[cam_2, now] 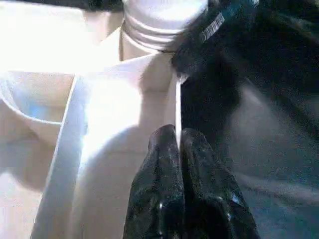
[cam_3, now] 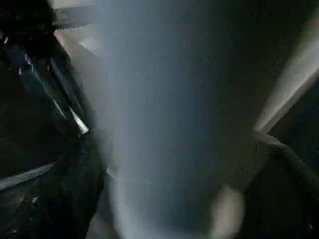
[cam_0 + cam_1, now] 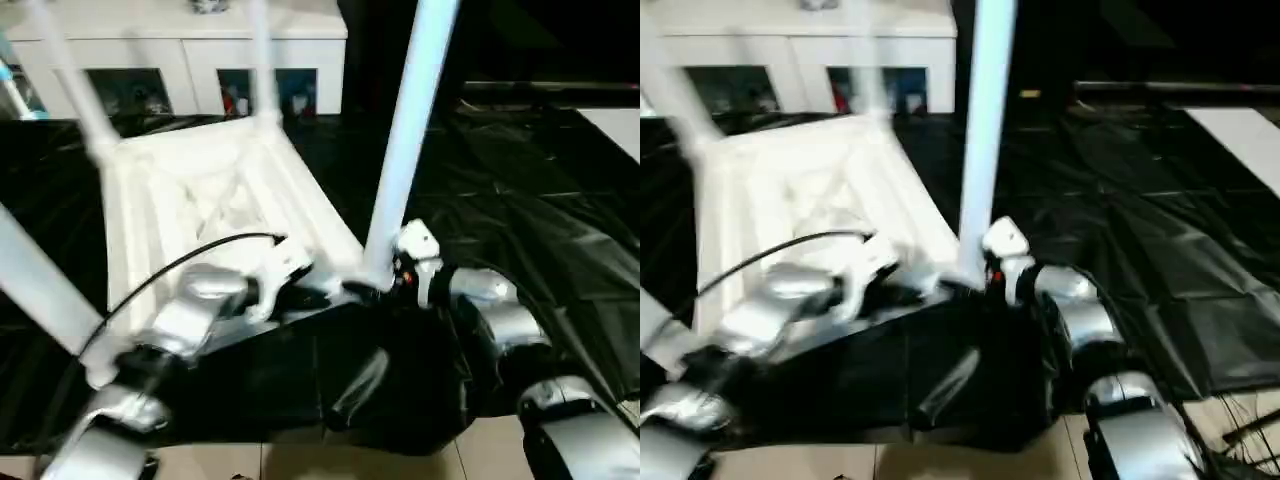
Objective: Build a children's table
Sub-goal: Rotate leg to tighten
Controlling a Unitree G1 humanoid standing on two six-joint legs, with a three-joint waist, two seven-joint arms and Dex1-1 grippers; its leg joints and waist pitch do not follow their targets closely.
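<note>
The children's table lies upside down on the black drape, its ribbed white top (image 3: pixel 200 200) facing up. Four white legs stand in the corner sockets: near right (image 3: pixel 405 140), far right (image 3: pixel 262 60), far left (image 3: pixel 75 80) and near left (image 3: pixel 35 290). My left gripper (image 1: pixel 178 137) is shut on the thin white rim of the top's near edge, close to the near right leg's socket (image 1: pixel 159 20). My right gripper (image 3: pixel 385 285) sits at the base of that same leg, which looms very close in the right wrist view (image 2: pixel 164 124).
The black-draped work table (image 3: pixel 520 220) stretches to the right and back. A white cabinet (image 3: pixel 180 50) with open shelves stands behind. A black cable (image 3: pixel 170 265) arcs over my left forearm. Pale floor (image 3: pixel 350 465) shows at the near edge.
</note>
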